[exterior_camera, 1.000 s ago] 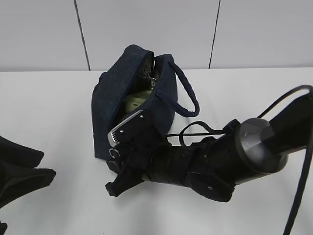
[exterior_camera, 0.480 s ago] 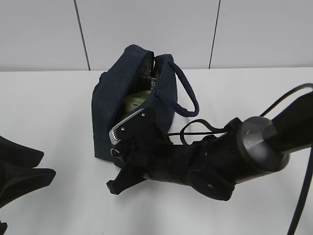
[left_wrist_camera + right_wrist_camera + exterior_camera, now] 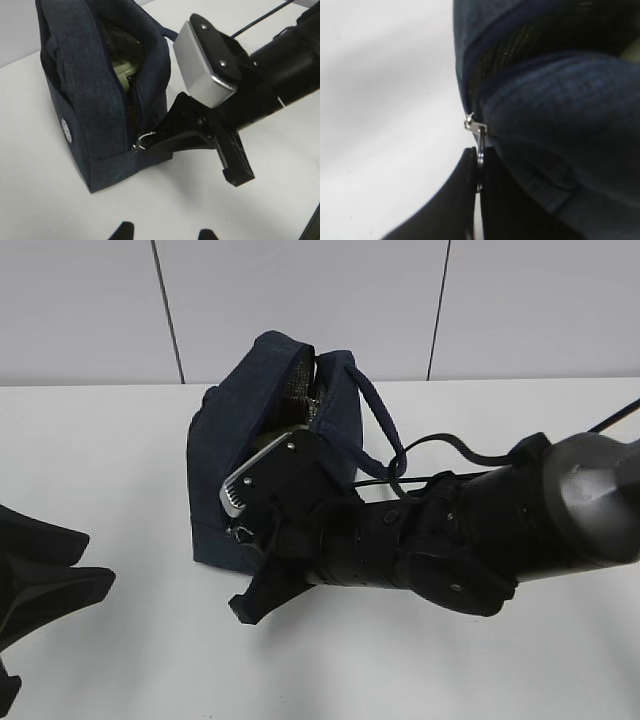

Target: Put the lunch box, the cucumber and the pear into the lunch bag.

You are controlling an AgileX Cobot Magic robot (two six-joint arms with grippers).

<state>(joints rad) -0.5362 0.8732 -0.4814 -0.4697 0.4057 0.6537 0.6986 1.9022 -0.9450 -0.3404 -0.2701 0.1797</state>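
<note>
At the dark navy fabric lunch bag's (image 3: 265, 430) lower end, we see our right hand (image 3: 479, 172) pinching what looks like its metal ring zipper pull (image 3: 480, 150).

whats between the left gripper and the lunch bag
Only bare white table lies between the left gripper and the lunch bag, seen in the left wrist view.

We see a dark navy lunch bag (image 3: 225, 455) with silvery lining, a pale green lunch box (image 3: 122, 70) inside, on a white counter (image 3: 100, 470).
</note>
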